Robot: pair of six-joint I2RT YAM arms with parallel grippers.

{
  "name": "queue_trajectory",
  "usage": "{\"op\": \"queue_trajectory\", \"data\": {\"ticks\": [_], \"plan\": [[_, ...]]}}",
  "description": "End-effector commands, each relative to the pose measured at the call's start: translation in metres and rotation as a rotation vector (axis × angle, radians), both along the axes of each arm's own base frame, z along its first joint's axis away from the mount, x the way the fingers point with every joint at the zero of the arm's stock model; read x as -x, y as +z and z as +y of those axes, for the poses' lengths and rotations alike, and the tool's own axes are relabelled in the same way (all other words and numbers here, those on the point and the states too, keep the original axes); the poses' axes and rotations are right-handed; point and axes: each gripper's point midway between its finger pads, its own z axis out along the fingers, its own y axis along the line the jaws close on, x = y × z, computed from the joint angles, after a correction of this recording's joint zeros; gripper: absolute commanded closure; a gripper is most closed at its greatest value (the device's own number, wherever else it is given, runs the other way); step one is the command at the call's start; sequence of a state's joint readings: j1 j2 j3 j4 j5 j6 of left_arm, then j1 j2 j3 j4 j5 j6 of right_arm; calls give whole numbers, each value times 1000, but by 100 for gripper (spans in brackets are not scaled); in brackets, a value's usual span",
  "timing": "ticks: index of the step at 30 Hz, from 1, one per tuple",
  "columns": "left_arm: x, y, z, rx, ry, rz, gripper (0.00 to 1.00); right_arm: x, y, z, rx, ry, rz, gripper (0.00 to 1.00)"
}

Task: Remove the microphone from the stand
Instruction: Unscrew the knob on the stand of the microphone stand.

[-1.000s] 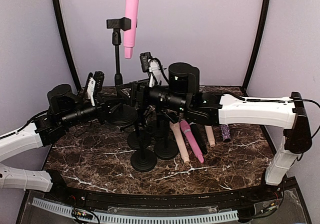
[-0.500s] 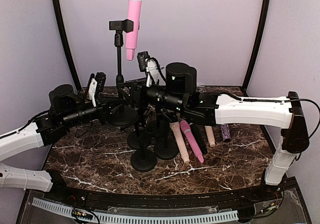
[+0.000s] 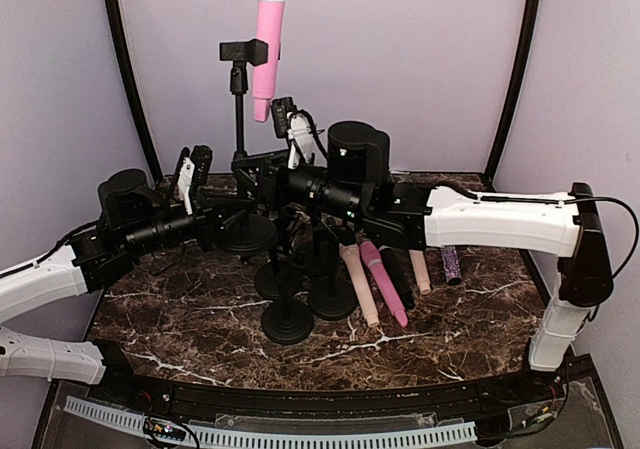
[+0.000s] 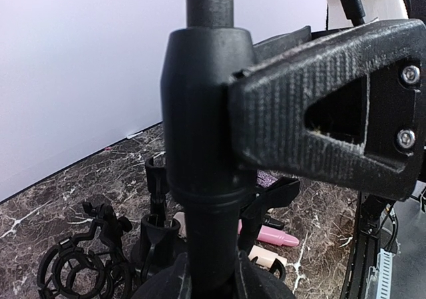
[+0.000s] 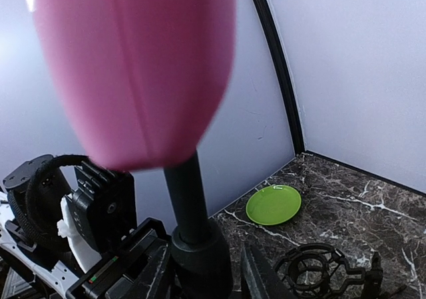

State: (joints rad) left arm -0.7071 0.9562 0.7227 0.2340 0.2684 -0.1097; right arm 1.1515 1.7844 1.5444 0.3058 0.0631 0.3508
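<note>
While the pink microphone point(image 3: 268, 39) is held upright in the clip point(image 3: 243, 51) at the top of the stand point(image 3: 239, 119), high above the marble table point(image 3: 180, 314), both arms are stretched towards the stand's pole. The left arm is extended low from the left, forearm nearly level. The left gripper point(image 3: 226, 215) is clamped on the lower pole above the round base. In the left wrist view one ribbed finger point(image 4: 319, 112) is seen pressed against the pole's thick collar. The right arm is reached across from the right, its white link level. The right gripper point(image 5: 200, 272) is set narrowly on either side of the pole, below the microphone's tail. Whether its fingers touch the pole cannot be told. Other microphones point(image 3: 380, 279) are laid flat beside further stands point(image 3: 288, 319).
</note>
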Motion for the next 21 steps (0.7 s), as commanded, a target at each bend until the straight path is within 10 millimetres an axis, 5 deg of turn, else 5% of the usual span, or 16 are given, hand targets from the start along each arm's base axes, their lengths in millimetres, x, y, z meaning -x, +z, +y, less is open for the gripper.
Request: {"op": "queue_trajectory", "data": {"ticks": [1, 8, 21], "plan": [[8, 44, -2, 101, -37, -108, 100, 2, 20, 1, -58, 11, -34, 70], [19, 49, -8, 119, -114, -121, 100, 12, 27, -11, -90, 127, -62, 83], [68, 62, -29, 174, -441, -149, 100, 78, 50, -36, -107, 570, -166, 88]]}}
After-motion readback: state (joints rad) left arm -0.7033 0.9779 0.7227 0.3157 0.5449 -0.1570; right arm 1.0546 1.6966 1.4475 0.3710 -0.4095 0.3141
